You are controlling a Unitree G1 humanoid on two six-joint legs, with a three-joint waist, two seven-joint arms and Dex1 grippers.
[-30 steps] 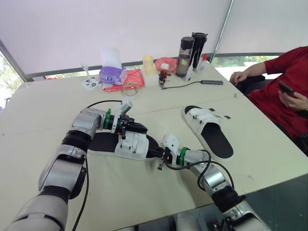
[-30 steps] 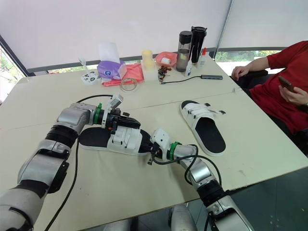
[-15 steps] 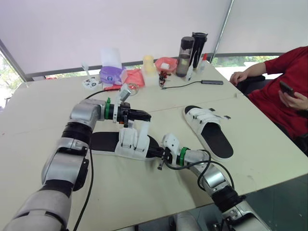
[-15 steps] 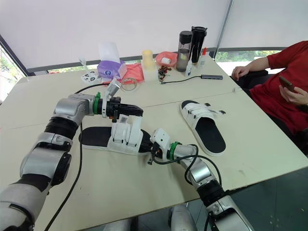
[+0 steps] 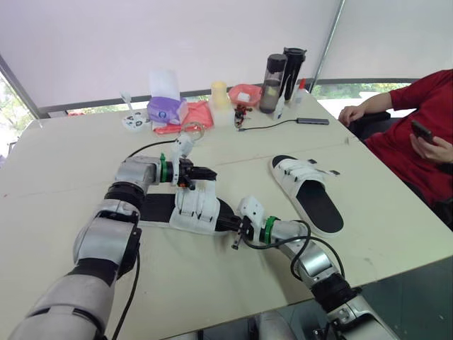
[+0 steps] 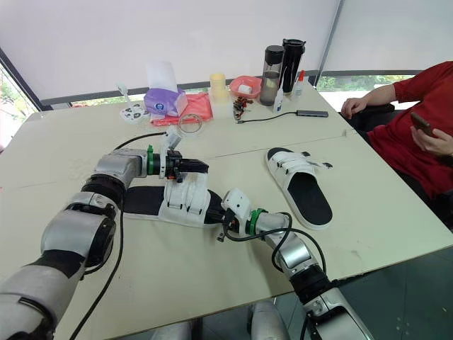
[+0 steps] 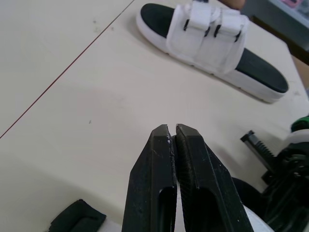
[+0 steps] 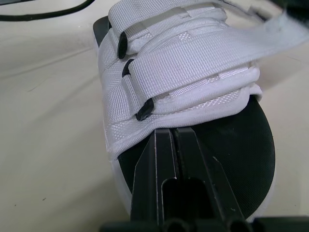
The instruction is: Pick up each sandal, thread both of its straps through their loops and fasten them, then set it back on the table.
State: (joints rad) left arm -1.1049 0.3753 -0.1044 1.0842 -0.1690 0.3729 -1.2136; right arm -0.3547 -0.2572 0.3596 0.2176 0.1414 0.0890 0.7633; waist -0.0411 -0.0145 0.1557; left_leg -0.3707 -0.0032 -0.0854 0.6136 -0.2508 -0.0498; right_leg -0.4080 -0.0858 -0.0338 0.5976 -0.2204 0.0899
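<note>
Left gripper (image 7: pixel 172 129): fingers closed on the end of a white strap of the near sandal. It hangs just over the strap section of the near sandal (image 5: pixel 195 209), on that sandal's far side, pointing toward the far sandal (image 5: pixel 308 188).
Right gripper (image 8: pixel 173 133): fingers pressed together, no object held. The tips rest at the toe end of the near sandal, over the black footbed and against the edge of the front strap (image 8: pixel 193 72).
Near sandal: flat on the table (image 5: pixel 396 234), between the two grippers, heel toward the robot's left, toe toward the right gripper. Two white straps cross the white upper, with black loops (image 8: pixel 143 113) along one side. One strap tail (image 8: pixel 285 26) runs out past the side of the upper to the left gripper, which holds it.
Far sandal: flat on the table, well apart from both grippers, on the robot's right. Both of its straps lie flat across the upper.
Far table edge: two dark bottles (image 5: pixel 272 74), a purple tissue box (image 5: pixel 166 110), a pink bowl (image 5: pixel 244 93) and a cable (image 5: pixel 276 126), all well apart from the sandals.
Person: seated at the table's right side in a red top (image 5: pixel 417 120), holding a phone (image 5: pixel 420 130).
</note>
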